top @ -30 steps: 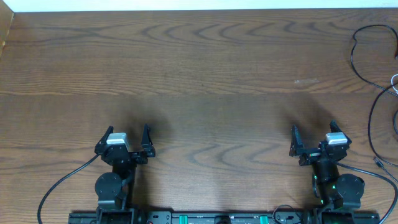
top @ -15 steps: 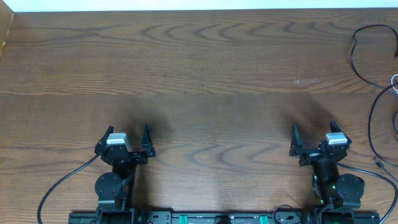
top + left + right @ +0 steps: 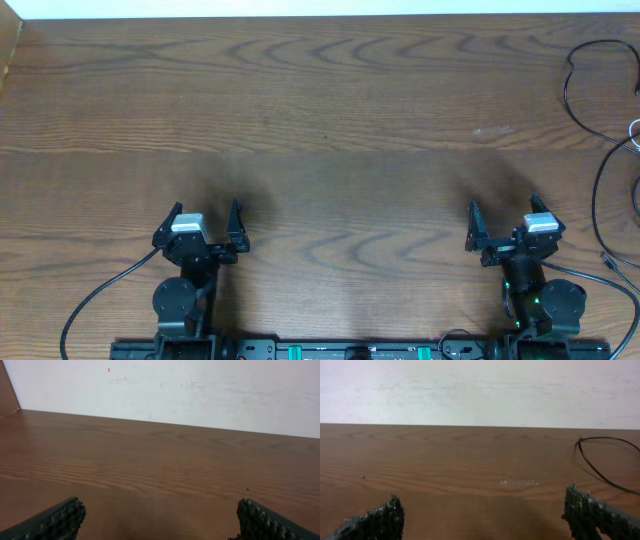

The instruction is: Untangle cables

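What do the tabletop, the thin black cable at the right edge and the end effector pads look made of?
Tabletop: wood or wood-look laminate, matte brown; grain runs across it.
Cable: thin black cord, likely plastic-jacketed, smooth; it lies in loose curves.
Finger pads: black, probably rubber, matte; covered in small bumps.

I see my right tool (image 3: 482, 520) spread wide above the desk (image 3: 445, 470); a black cable (image 3: 580, 443) loops at far right.

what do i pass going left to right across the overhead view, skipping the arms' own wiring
left gripper → right gripper → black cables by the right edge
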You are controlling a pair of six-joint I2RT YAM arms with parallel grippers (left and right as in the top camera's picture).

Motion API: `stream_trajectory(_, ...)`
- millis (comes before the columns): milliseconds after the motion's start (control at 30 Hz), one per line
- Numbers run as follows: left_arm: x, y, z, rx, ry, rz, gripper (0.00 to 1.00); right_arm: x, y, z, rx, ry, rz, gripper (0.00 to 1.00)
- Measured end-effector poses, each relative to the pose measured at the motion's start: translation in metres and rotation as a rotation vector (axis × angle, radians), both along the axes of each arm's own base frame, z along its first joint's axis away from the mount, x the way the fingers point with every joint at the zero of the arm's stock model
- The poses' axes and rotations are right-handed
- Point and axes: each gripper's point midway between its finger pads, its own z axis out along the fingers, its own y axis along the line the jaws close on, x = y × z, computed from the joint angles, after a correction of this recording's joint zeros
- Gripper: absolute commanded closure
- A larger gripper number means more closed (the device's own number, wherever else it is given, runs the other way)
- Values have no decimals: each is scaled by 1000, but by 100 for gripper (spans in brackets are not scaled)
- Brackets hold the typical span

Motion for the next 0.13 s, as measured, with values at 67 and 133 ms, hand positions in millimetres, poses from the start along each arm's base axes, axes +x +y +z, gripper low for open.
stream_trajectory(67,0,0,0,0,0,0,2,0,0,0,0,0,0,1)
stream_trajectory(133,0,0,0,0,0,0,2,0,0,0,0,0,0,1)
